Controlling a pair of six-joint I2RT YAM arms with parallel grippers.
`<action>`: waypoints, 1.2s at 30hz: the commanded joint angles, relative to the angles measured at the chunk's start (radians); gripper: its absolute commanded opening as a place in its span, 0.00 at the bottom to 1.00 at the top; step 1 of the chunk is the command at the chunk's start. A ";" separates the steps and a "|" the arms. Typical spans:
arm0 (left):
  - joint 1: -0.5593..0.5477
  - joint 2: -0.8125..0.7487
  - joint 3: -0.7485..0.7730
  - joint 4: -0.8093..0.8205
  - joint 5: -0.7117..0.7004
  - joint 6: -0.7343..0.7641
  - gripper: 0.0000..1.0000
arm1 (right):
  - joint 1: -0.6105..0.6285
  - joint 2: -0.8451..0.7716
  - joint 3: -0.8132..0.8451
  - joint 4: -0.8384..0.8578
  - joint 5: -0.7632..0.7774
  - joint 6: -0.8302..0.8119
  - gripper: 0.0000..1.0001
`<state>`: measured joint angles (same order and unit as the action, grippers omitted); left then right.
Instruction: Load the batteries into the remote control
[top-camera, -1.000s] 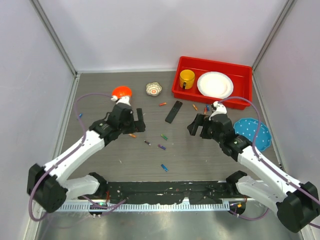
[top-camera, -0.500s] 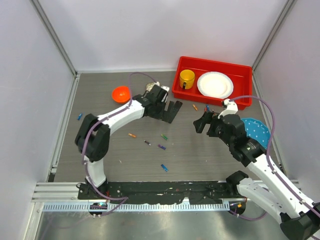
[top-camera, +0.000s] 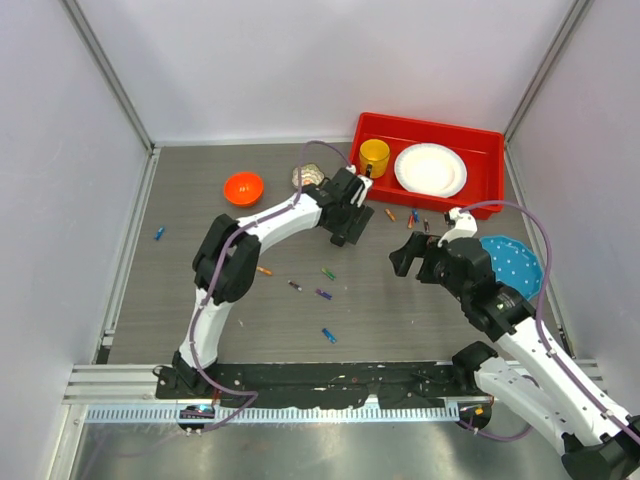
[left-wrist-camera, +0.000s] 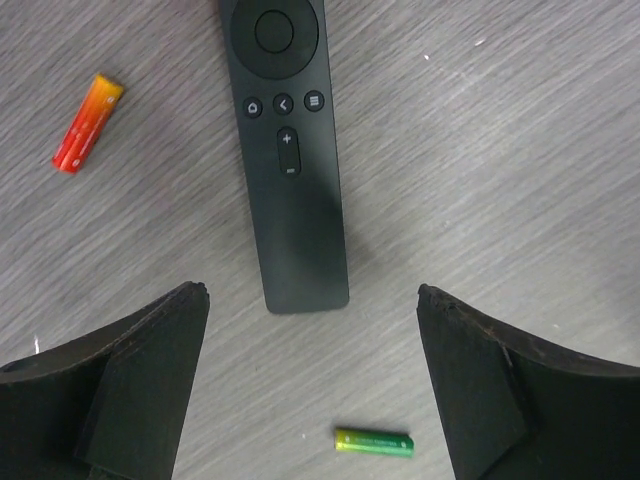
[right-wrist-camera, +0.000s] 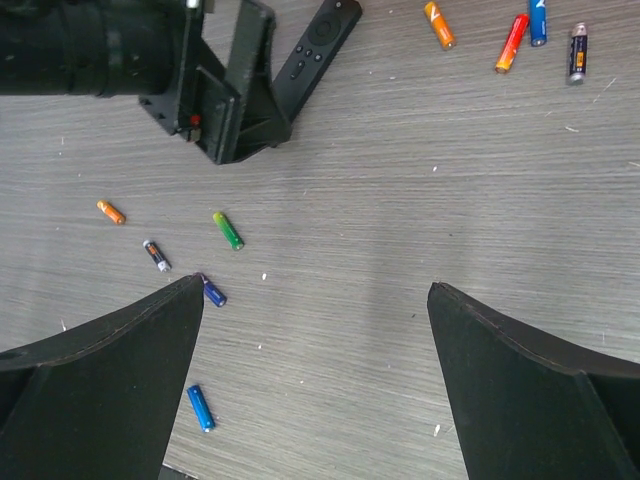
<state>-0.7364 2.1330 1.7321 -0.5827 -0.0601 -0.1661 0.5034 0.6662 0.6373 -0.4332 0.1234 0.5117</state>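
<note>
The black remote control (left-wrist-camera: 290, 150) lies flat on the table, button side up, so its battery slot does not show. My left gripper (left-wrist-camera: 310, 300) is open just above its near end, one finger on each side, holding nothing. In the top view the left gripper (top-camera: 348, 222) covers most of the remote. Several batteries lie loose: a green one (left-wrist-camera: 374, 442), an orange-red one (left-wrist-camera: 88, 122), and a purple (right-wrist-camera: 213, 292) and a blue one (right-wrist-camera: 200, 408). My right gripper (right-wrist-camera: 315, 290) is open and empty over bare table (top-camera: 403, 258).
A red tray (top-camera: 425, 125) at the back right holds a yellow mug (top-camera: 375, 157) and a white plate (top-camera: 430, 169). More batteries (right-wrist-camera: 510, 42) lie in front of it. An orange bowl (top-camera: 243, 186), a small dish (top-camera: 306, 177) and a blue dotted plate (top-camera: 510, 262) also stand here.
My left arm has swung right from beside the orange bowl to over the remote. My right gripper has shifted slightly right and up.
</note>
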 joint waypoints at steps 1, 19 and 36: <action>0.003 0.079 0.098 -0.014 0.017 0.053 0.88 | 0.003 -0.020 -0.001 0.005 -0.008 0.008 1.00; 0.003 0.234 0.267 -0.081 -0.024 0.091 0.79 | 0.003 -0.025 0.001 -0.009 -0.004 0.008 1.00; 0.014 0.251 0.253 -0.103 0.000 0.085 0.61 | 0.003 -0.037 0.002 -0.021 -0.007 0.014 1.00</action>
<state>-0.7307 2.3573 1.9690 -0.6521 -0.0727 -0.0929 0.5034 0.6483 0.6334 -0.4511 0.1200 0.5198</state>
